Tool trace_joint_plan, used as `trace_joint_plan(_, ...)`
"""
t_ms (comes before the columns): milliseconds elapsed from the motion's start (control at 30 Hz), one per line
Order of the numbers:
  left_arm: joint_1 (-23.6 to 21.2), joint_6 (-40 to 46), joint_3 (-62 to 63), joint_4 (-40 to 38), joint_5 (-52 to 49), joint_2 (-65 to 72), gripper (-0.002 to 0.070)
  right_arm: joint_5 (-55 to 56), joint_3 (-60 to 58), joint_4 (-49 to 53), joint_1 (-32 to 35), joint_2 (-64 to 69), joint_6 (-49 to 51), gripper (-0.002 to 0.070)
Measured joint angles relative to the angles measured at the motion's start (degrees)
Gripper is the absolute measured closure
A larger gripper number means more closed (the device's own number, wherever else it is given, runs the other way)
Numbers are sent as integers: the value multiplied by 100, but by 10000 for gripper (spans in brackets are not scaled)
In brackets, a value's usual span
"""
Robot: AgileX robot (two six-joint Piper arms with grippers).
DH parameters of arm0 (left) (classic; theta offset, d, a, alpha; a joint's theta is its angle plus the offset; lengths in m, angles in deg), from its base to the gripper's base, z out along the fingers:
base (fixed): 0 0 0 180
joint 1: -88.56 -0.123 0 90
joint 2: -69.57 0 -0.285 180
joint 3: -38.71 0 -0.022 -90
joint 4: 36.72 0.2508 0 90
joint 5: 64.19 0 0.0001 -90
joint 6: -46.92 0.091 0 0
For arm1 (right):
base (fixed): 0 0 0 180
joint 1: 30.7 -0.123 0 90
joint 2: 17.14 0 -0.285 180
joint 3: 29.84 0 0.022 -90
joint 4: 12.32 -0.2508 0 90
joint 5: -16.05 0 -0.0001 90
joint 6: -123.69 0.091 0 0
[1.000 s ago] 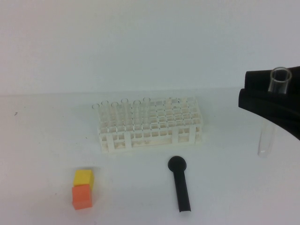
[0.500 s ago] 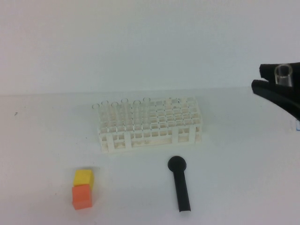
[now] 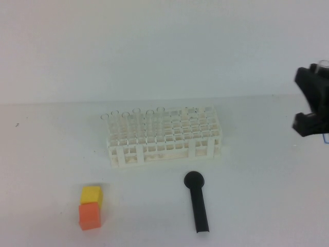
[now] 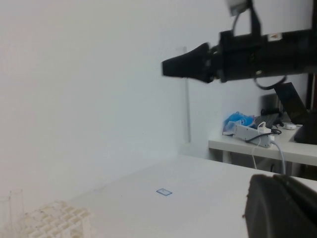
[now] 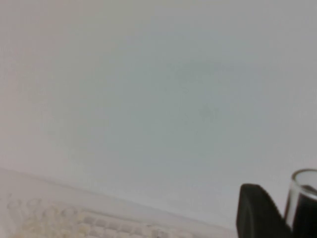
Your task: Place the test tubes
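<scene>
right gripper [image 3: 312,100] hangs raised at far right, clamped on a test tube [image 3: 324,65], well apart from the rack [image 3: 164,136]; left gripper [image 4: 277,210] shows only in its wrist view, openness unclear

**Flat, Even Light and Soft Focus**

Bright, diffuse light fills all three views, and its source cannot be told. In the high view the white bench [image 3: 257,206] and the wall behind wash into each other, pale and low in contrast. The white rack [image 3: 164,136] nearly melts into them, and the things on the bench cast only faint, short shadows. The right pincer [image 3: 311,100], raised at that view's right edge, reads as a featureless black shape. In the right wrist view the rim of the test tube [image 5: 303,198] it holds is hazy against a blank grey-white wall. The left pincer [image 4: 277,208] is a blurred dark mass close before its own camera.
</scene>
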State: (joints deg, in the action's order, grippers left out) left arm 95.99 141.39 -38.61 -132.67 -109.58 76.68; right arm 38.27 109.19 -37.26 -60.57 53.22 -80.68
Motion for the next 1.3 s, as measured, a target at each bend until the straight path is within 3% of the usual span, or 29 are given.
trace_joint_plan(133,0,0,0,0,30,0,676,329,395,780,-268,946,711,560)
trace_joint_plan(367,0,131,0,0,45,0,676,2000,1197,2044,-594,2769,1322,560)
trace_joint_plan(533,0,135,0,0,129,0,676,2630,1776,2354,-604,3846,1924,560)
trace_joint_plan(900,0,144,0,0,318,11,676,2777,2792,2953,-604,4967,2713,560)
trace_joint_plan(1300,0,144,0,0,461,11,676,2681,2947,3091,-604,5365,3017,560)
